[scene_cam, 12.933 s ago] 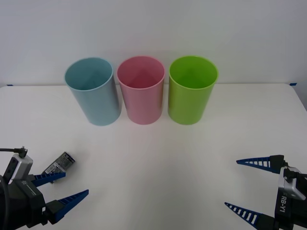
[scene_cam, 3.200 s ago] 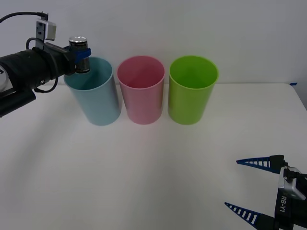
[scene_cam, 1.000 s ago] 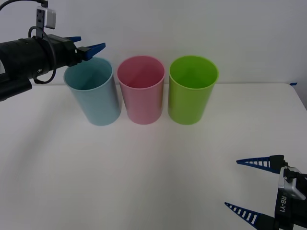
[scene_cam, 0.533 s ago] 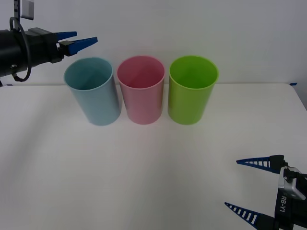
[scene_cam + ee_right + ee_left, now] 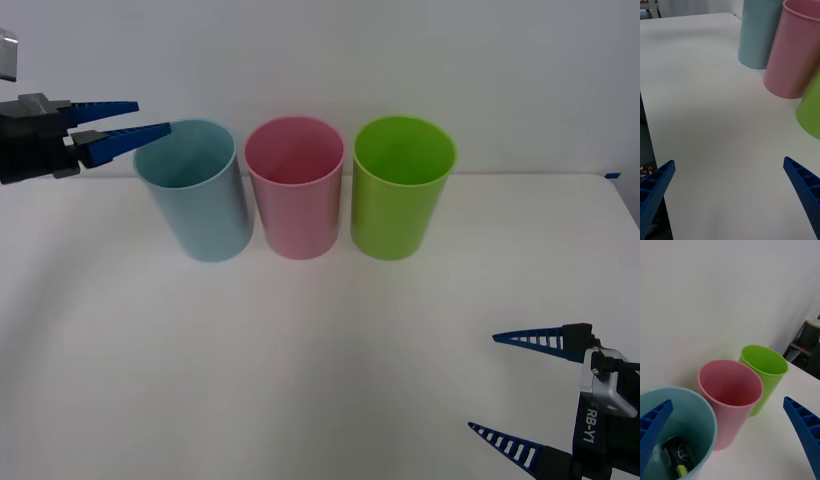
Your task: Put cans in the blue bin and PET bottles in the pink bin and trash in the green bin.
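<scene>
Three tall bins stand in a row at the back of the white table: the blue bin [image 5: 196, 195], the pink bin [image 5: 295, 195] and the green bin [image 5: 400, 195]. The left wrist view looks down into the blue bin [image 5: 702, 416], where a dark can [image 5: 674, 450] lies on the bottom beside a small lime-green bit. My left gripper [image 5: 153, 115] hovers open and empty at the left of the blue bin's rim. Low at the front right, my right gripper [image 5: 483, 383] is parked open above the table.
The white table [image 5: 300, 350] ends at a pale wall behind the bins. A blue tape mark [image 5: 610, 175] sits at its far right corner. In the right wrist view the table's edge [image 5: 644, 108] drops off beside the arm.
My left gripper had let the can go over the blue bin by a second ago. Still open, it has since drawn back to the left, its fingertips still at the rim. The right arm has not moved.
</scene>
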You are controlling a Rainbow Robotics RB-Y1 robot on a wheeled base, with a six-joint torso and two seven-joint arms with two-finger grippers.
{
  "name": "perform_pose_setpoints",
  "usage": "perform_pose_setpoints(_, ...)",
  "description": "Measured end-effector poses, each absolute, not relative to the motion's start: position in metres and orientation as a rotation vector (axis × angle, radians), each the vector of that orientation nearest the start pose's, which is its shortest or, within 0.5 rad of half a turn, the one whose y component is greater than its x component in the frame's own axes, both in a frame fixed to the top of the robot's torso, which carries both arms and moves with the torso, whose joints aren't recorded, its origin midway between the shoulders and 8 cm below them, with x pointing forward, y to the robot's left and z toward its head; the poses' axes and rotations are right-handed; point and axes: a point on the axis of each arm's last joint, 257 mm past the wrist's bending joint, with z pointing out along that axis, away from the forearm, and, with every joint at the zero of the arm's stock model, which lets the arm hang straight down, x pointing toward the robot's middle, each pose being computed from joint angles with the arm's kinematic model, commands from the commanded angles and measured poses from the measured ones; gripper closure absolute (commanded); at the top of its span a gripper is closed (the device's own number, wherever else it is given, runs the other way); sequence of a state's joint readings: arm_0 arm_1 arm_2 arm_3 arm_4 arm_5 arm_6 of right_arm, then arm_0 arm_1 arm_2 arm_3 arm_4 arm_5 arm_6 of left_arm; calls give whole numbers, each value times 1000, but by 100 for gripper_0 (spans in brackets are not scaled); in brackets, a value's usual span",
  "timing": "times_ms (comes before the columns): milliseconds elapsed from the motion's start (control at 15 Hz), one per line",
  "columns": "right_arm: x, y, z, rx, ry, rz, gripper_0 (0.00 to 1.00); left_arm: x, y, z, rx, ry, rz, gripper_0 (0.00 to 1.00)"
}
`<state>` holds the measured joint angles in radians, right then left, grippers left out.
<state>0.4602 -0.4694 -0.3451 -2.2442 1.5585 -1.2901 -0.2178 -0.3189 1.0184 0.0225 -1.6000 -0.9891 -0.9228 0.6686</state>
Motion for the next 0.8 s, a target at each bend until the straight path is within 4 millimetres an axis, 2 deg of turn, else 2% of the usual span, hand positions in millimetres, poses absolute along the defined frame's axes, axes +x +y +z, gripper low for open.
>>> perform_pose_setpoints(267, 283, -199, -206, -1223, 1649, 424, 0, 442, 265, -37, 739, 1668, -742, 0)
perform_pose_setpoints(467, 283, -199, -206, -1223, 1649, 424, 0, 400, 286, -64, 760, 1719, -714, 0)
perform_pose_setpoints(600, 283, -199, -206, -1223, 1649, 424, 0, 380, 297, -89, 770, 1766, -674, 0)
perform_pose_setpoints(800, 283, -199, -206, -1223, 1649, 424, 0, 361, 303, -127, 752, 1856, -626, 0)
